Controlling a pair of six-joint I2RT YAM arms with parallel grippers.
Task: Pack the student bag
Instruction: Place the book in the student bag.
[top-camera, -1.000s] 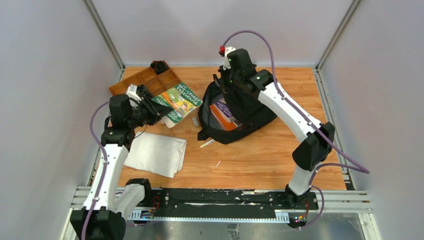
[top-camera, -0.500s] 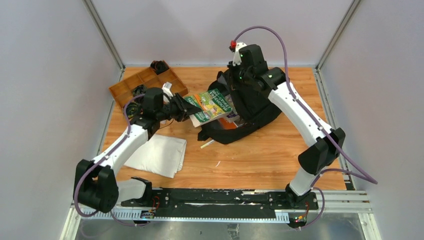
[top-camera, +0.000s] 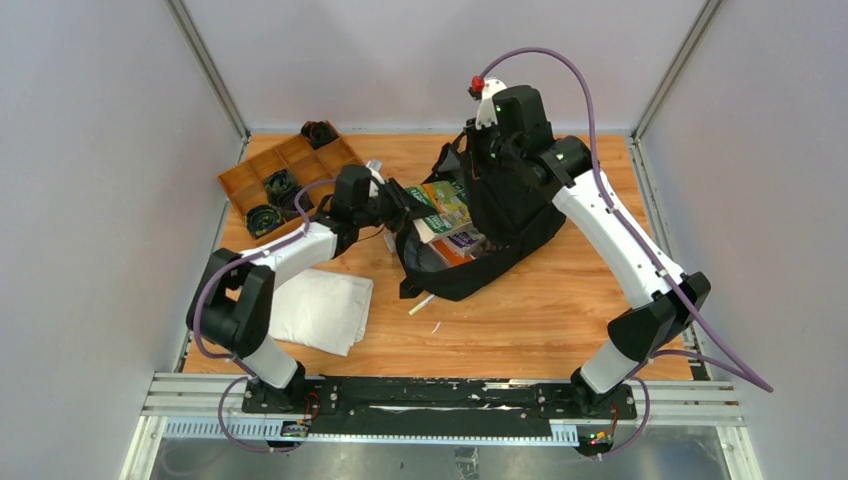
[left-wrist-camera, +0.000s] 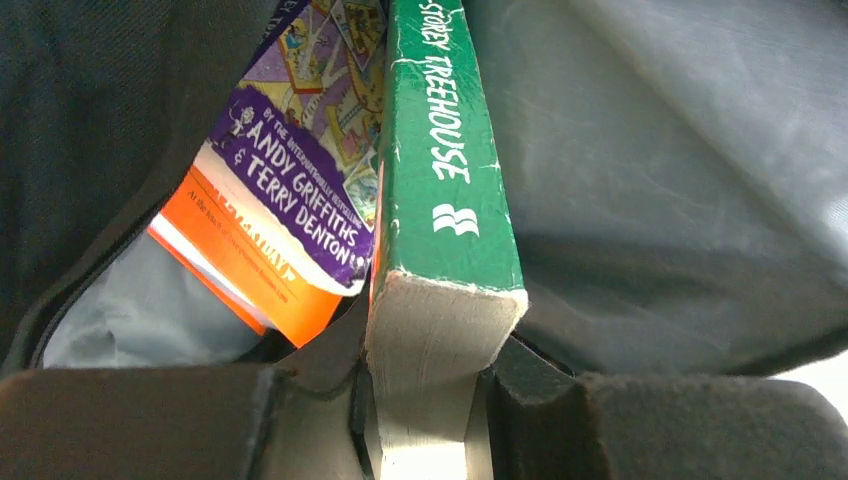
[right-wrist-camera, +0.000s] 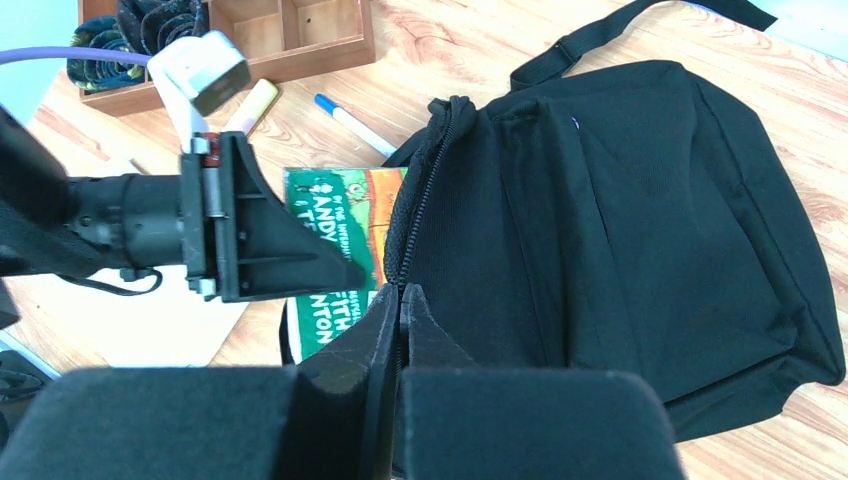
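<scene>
The black student bag lies in the middle of the table, its mouth open to the left. My right gripper is shut on the zipper edge of the bag and holds the flap up. My left gripper is shut on a green book and holds it partway inside the bag's mouth; the book also shows in the top view. A purple and orange book lies inside the bag beside the green one.
A brown wooden compartment tray with dark coiled items stands at the back left. A folded white cloth lies front left. A pen lies in front of the bag, and a marker lies beside the tray.
My left gripper has carried the green book rightward from beside the tray into the bag's mouth. My right gripper has lifted the flap a little higher and to the right.
</scene>
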